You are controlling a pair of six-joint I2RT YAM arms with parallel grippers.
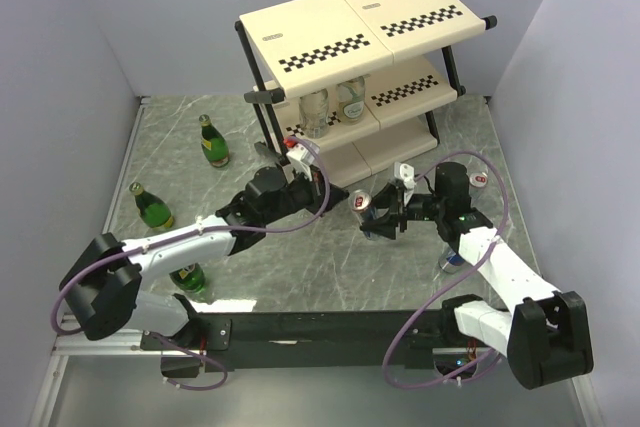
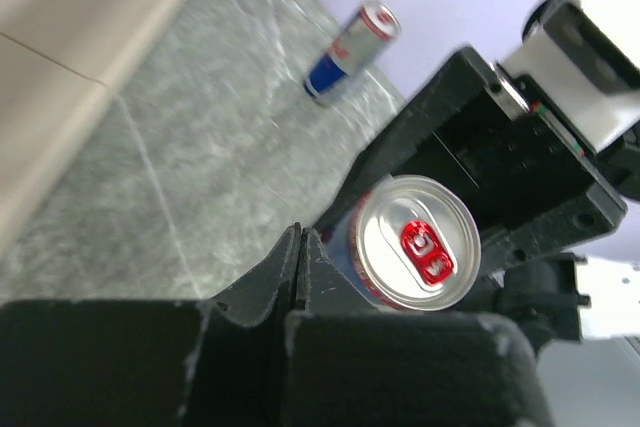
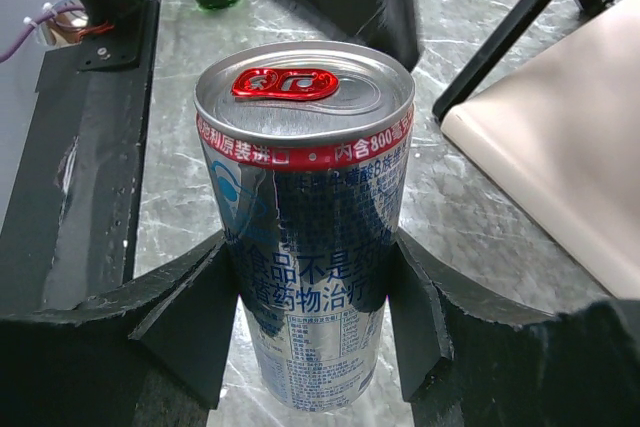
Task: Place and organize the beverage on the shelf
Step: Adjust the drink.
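Observation:
My right gripper (image 1: 378, 217) is shut on a slim silver-and-blue can (image 1: 362, 203) and holds it in front of the shelf (image 1: 330, 32); the right wrist view shows the fingers (image 3: 190, 317) pressed on both sides of the can (image 3: 305, 207). My left gripper (image 1: 322, 194) is shut and empty, its tips (image 2: 300, 239) just beside that can (image 2: 415, 242). Two clear bottles (image 1: 315, 112) stand on the shelf's middle tier. Three green bottles stand on the table at the left (image 1: 212, 142), (image 1: 153, 207), (image 1: 190, 278). Two more cans stand by the right arm (image 1: 480, 182), (image 1: 455, 259).
The shelf's black legs (image 1: 268, 117) and its low cream panel (image 3: 565, 147) lie close behind both grippers. A grey wall encloses the marble table (image 1: 330, 267) on three sides. A black base rail (image 1: 320, 327) runs along the near edge.

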